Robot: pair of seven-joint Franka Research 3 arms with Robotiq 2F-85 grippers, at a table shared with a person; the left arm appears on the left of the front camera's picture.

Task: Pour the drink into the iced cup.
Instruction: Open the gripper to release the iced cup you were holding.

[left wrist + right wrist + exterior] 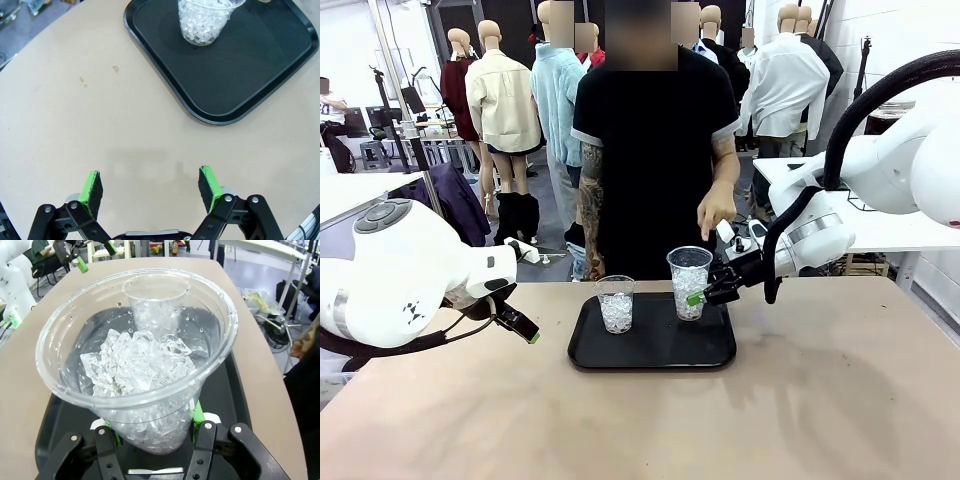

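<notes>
Iced cup [140, 365] tight in right tool [156, 427] over tray [620, 355]; left tool [151, 186] wide, empty.

Front camera, on the robot's side of the table [840, 400], faces a person [650, 150] standing at 12 o'clock. Left wrist camera looks down past the left gripper [150, 185], black tray [250, 85] at 1 o'clock. Right wrist camera presses close on an iced cup [135, 370]; all share the tray.
</notes>
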